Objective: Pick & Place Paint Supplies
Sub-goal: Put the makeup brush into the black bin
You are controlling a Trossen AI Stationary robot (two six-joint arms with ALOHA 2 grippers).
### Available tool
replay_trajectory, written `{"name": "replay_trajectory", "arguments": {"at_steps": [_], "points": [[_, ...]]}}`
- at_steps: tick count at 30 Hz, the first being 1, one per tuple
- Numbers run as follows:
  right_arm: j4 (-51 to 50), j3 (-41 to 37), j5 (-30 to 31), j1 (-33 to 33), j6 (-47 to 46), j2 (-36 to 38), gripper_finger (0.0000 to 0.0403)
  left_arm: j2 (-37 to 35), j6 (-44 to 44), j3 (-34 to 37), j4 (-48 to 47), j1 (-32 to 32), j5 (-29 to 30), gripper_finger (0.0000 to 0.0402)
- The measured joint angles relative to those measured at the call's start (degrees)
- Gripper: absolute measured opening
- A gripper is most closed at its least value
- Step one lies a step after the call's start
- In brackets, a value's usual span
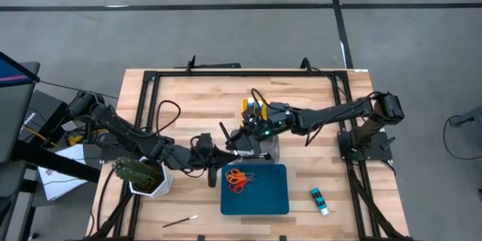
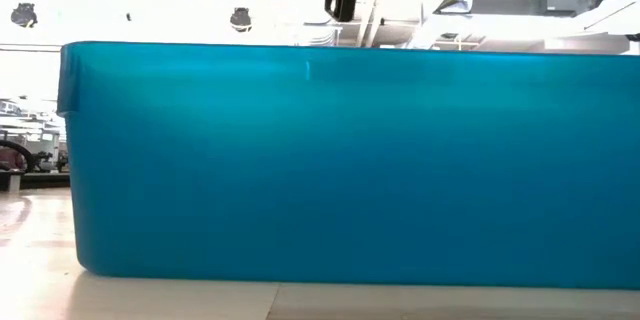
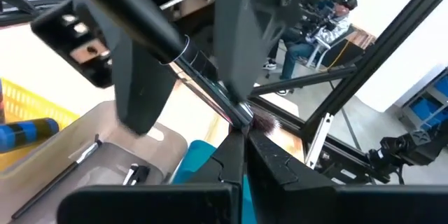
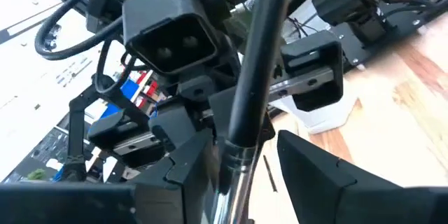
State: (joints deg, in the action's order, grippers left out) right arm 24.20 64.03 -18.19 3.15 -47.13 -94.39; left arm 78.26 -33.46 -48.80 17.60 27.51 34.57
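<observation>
Your inventory, high view unless stated.

- Left gripper [image 1: 224, 153]: centre of the frame, just above the blue tray [image 1: 279, 203]. Its fingers [image 3: 269, 155] are pinched tight on the paintbrush [image 3: 203, 70] at the bristle end, as your left wrist view shows.
- Right gripper [image 1: 242, 141]: just right of the left one, above the clear tray [image 1: 272, 149]. Its two fingers [image 4: 318, 164] stand apart on either side of the same brush's dark handle and metal ferrule; you cannot tell whether they touch it.
- Scissors [image 1: 236, 180]: orange handles, lying in the upper left part of the blue tray.
- Blue bottle [image 1: 319, 201]: white cap, lying on the table right of the blue tray.
- Second paintbrush [image 1: 181, 221]: lower left, on the bare wood.
- Cactus [image 1: 139, 172]: white pot, left of centre.
- Yellow tray [image 1: 248, 105]: behind the right gripper.
- Low view: filled by the blue tray's wall.
</observation>
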Motion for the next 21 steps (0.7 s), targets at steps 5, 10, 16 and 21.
{"name": "replay_trajectory", "arguments": {"at_steps": [5, 10, 16, 21], "points": [[-0.5, 0.0, 0.0, 0.5, 0.3, 0.0, 0.0146, 0.0, -0.2, 0.0, -0.2, 1.1, 2.1, 0.0], [-0.6, 0.0, -0.2, 0.6, 0.6, 0.0, 0.0121, 0.0, -1.4, 0.0, -0.4, 1.1, 2.3, 0.0], [-0.6, 0.0, -1.2, 0.7, 0.6, 0.0, 0.0055, 0.0, -2.0, 0.0, -2.0, 1.1, 1.7, 0.0], [-0.8, 0.0, -1.5, 1.3, 0.8, 0.0, 0.0043, 0.0, -2.1, 0.0, -2.1, 1.1, -3.5, 0.0002]]}}
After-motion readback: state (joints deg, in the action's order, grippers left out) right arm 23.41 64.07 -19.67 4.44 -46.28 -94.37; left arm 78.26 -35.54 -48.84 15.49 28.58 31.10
